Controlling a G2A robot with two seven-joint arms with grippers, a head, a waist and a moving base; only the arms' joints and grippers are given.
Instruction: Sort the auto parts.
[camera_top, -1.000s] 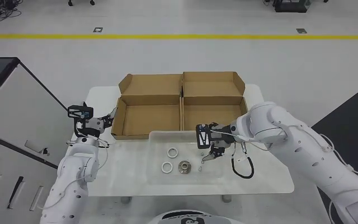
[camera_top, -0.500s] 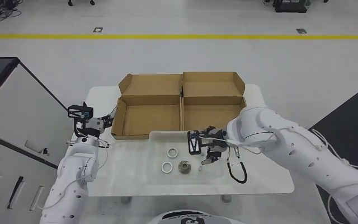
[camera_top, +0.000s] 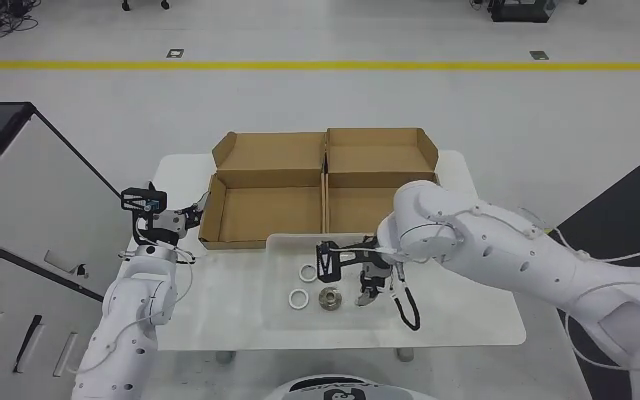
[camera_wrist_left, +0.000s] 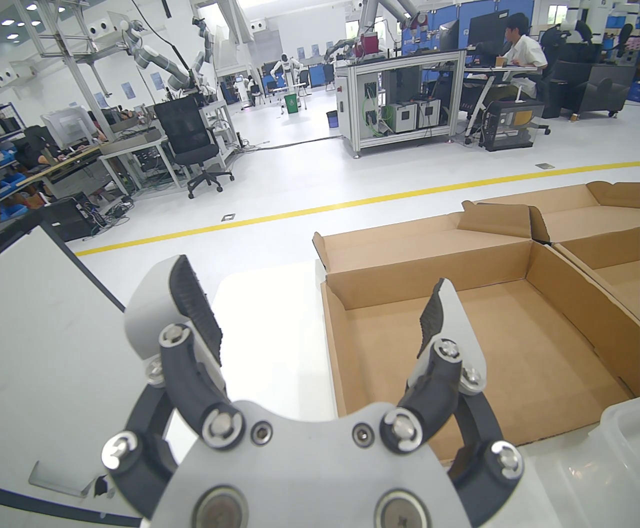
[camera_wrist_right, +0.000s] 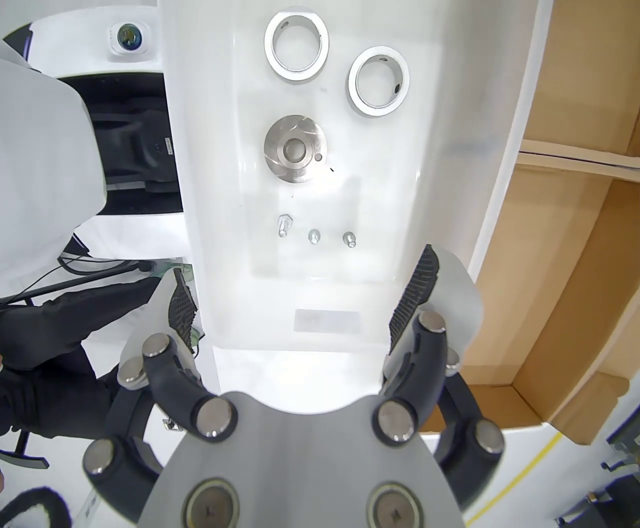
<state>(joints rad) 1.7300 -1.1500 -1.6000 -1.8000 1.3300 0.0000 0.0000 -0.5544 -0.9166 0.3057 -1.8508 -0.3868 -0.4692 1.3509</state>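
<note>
Three bolts (camera_wrist_right: 313, 236) sit in a near-far row in the tray (camera_wrist_right: 400, 200), just right of the flange (camera_wrist_right: 295, 148) and two rings (camera_wrist_right: 378, 81). The likely step is a single-bolt pick by the right gripper (camera_wrist_right: 303, 261), whose jaws are spread and empty right of the row: it should centre on an end bolt and close across the shank, clear of the neighbours. The nearest bolt looks laid over, long axis roughly left-right with its head leftward, while the other two seem to stand on end, though that is hard to tell. The left gripper (camera_wrist_left: 310, 275) hangs with jaws spread, left of the boxes (camera_wrist_left: 475, 340).
</note>
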